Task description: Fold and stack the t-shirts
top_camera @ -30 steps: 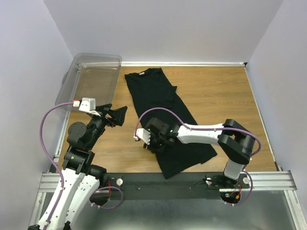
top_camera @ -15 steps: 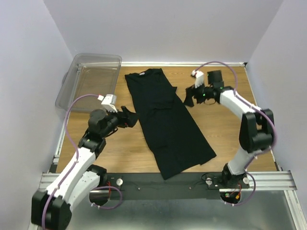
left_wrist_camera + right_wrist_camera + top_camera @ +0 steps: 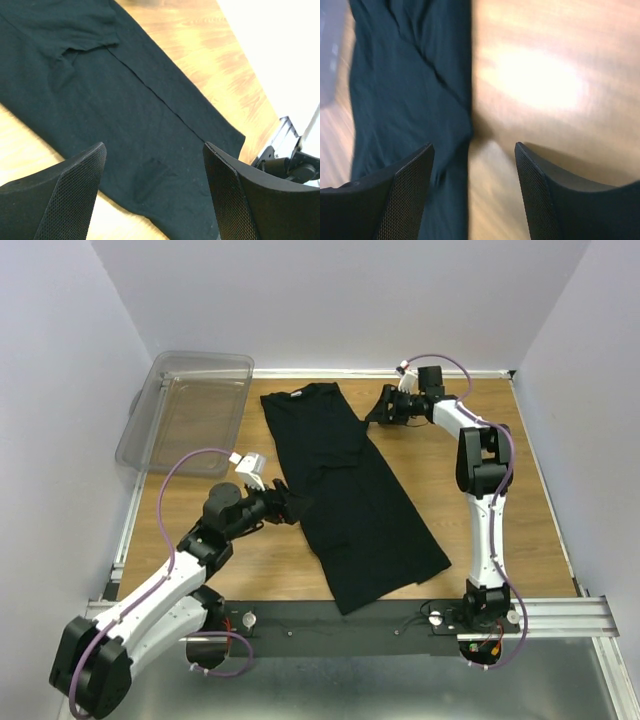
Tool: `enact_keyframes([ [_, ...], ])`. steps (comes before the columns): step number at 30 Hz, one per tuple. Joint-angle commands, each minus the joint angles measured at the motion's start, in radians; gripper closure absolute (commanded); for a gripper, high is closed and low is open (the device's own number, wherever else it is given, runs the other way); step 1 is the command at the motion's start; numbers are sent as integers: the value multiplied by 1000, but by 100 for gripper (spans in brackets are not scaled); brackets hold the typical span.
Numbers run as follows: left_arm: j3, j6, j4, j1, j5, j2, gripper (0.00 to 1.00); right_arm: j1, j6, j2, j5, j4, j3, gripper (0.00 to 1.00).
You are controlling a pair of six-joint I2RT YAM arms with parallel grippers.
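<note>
T-shirt [image 3: 125, 125] cloth is filling the gap under the left gripper [image 3: 154, 147], whose two fingers [image 3: 75, 185] are standing wide apart with nothing held between them. From above, the left gripper [image 3: 295, 508] is hanging at the left edge of the black garment, about halfway along its length; whether the fingertips are touching the cloth cannot be told. A seam line is running diagonally across the fabric ahead of this gripper, and a small pucker is sitting just below it.

The right gripper [image 3: 378, 412] is reaching to the far end of the table [image 3: 450, 460], just beside the upper right edge of the garment near the sleeve. Its jaws are also standing apart and holding nothing. In its own blurred wrist view the right gripper [image 3: 473, 146] is straddling the edge of the cloth [image 3: 405, 90], one finger over black fabric and the other over bare wood.

The T-shirt [image 3: 345, 490] is lying flat on the wooden table as a long narrow strip, collar toward the back wall and hem slanting toward the near right. A clear plastic bin [image 3: 200, 360] is sitting at the far left corner, apart from the cloth.
</note>
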Motion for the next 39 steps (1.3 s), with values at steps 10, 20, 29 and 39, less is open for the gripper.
enact_keyframes([
  [10,-23,-58,-85,-5,-119,-251,14,40,183,178,-63,1,114,54],
  [20,-8,-41,-101,-3,-120,-242,14,54,89,85,33,2,85,96],
  [29,-12,-34,-110,-3,-120,-245,14,175,-83,-61,222,2,22,96],
  [39,-15,-29,-121,-3,-120,-259,14,270,-146,-76,420,2,21,92],
])
